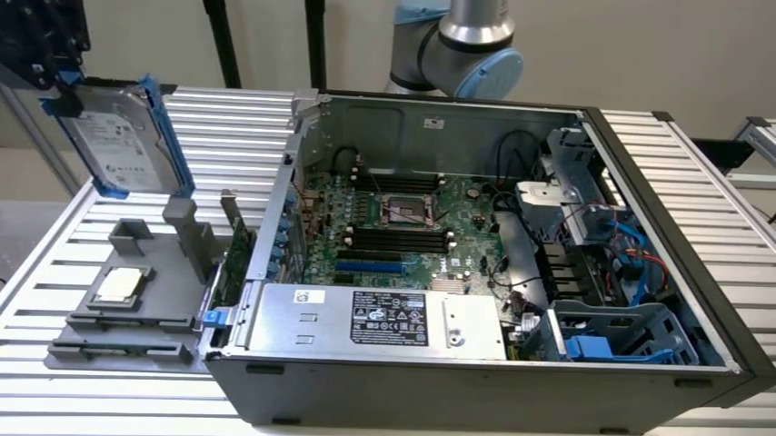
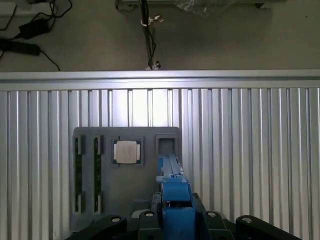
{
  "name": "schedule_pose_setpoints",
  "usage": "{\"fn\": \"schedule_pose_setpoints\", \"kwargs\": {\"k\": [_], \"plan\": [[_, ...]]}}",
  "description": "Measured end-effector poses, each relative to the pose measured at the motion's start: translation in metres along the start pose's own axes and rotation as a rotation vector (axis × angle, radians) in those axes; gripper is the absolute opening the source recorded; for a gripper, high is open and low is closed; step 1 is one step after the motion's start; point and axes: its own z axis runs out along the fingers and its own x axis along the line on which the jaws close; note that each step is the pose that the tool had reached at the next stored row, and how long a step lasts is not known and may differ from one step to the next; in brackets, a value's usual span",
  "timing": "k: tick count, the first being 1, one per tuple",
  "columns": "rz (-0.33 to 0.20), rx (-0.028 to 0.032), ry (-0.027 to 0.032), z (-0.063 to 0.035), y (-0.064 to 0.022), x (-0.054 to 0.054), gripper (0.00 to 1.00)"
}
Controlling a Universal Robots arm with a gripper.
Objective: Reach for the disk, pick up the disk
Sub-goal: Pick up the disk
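Blue-framed disk (image 1: 115, 150) in tool (image 2: 176, 222), label print unclear

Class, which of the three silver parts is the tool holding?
The blue-framed disk, held upright in the tool; the square chip lies on the grey holder, the box inside the case.

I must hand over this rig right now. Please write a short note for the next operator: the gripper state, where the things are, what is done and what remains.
Gripper: shut on the disk, gripping the top of its blue carrier frame.
Disk: in the air, on edge and close to upright, above the grey holder tray at the exterior view's left. It appears clear of the tray.
CPU chip: lying flat in its recess on the tray.
Open computer case: beside the tray, on the slatted table.
Done: reach and pick up.
Left: nothing of those two steps.
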Motion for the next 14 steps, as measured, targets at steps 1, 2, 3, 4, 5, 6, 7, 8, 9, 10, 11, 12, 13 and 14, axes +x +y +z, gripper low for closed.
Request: {"fn": "schedule_pose_setpoints", "kwargs": {"k": [1, 2, 3, 4, 5, 6, 7, 8, 9, 10, 11, 12, 13, 14], "plan": [[-0.001, 0.0001, -0.0003, -0.0049, -0.0028, 0.0, 0.33], [-0.001, 0.0001, -0.0007, -0.0093, -0.0057, 0.001, 0.33], [-0.002, -0.0002, -0.001, -0.014, -0.009, 0.001, 0.33], [-0.002, -0.0002, -0.0017, -0.0184, -0.0123, 0.001, 0.33], [-0.002, -0.0003, -0.0023, -0.0231, -0.0162, 0.002, 0.33], [-0.003, -0.0005, -0.0029, -0.0276, -0.02, 0.002, 0.33], [-0.003, -0.0004, -0.0038, -0.0321, -0.0239, 0.002, 0.33], [-0.003, -0.0006, -0.0045, -0.0367, -0.0277, 0.003, 0.33], [-0.003, -0.0007, -0.0053, -0.0416, -0.032, 0.003, 0.33], [-0.003, -0.0007, -0.0061, -0.0459, -0.0359, 0.004, 0.33], [-0.003, -0.0009, -0.0065, -0.0506, -0.0405, 0.004, 0.33], [-0.003, -0.0011, -0.0069, -0.0551, -0.045, 0.005, 0.33], [-0.003, -0.0012, -0.0072, -0.0597, -0.0495, 0.005, 0.33], [-0.003, -0.0017, -0.0074, -0.0641, -0.0543, 0.006, 0.33]]}}
